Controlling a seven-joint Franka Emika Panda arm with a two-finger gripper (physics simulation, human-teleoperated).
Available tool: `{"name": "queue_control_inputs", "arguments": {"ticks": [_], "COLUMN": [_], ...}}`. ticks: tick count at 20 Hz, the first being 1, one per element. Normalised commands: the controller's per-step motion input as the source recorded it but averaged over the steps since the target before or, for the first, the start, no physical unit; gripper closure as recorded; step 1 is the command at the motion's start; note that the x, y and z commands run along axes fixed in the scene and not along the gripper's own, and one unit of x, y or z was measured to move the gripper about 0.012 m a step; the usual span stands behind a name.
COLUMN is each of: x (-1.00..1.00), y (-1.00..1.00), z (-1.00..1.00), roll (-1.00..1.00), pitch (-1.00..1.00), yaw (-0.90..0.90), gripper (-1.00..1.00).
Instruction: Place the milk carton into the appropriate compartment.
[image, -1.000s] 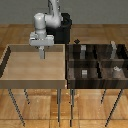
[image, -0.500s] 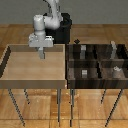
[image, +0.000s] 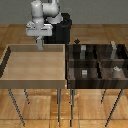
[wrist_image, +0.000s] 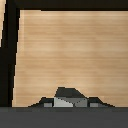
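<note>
My gripper (image: 40, 46) hangs over the far edge of the light wooden tray (image: 10, 75) on the exterior view's left. In the wrist view a small pale grey-white box, the milk carton (wrist_image: 66, 101), sits between my fingertips (wrist_image: 45, 104), with the tray's wooden floor below it. The gripper (wrist_image: 67, 104) looks shut on the carton. In the exterior view the carton is only a small grey shape under the hand (image: 40, 47), too small to make out clearly.
A dark brown divided tray (image: 97, 64) stands on the exterior view's right, beside the wooden tray. Small grey blocks sit in its compartments (image: 84, 73). The robot's black base (image: 64, 31) is behind both trays. Both trays stand on thin legs.
The arm has lifted the hand higher; the hand stays over the far part of the wooden tray.
</note>
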Motion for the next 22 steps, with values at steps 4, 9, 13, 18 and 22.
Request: {"name": "queue_control_inputs", "arguments": {"ticks": [4,9,13,18,22], "x": [0.00,0.00,0.00,0.00,0.00], "y": [0.50,1.00,1.00,1.00,1.00], "z": [0.25,0.00,0.00,0.00,0.00], "roll": [0.00,0.00,0.00,0.00,0.00], "pitch": [0.00,0.00,0.00,0.00,0.00], "yaw": [0.00,0.00,0.00,0.00,0.00], "gripper": [1.00,1.00,1.00,1.00,1.00]}}
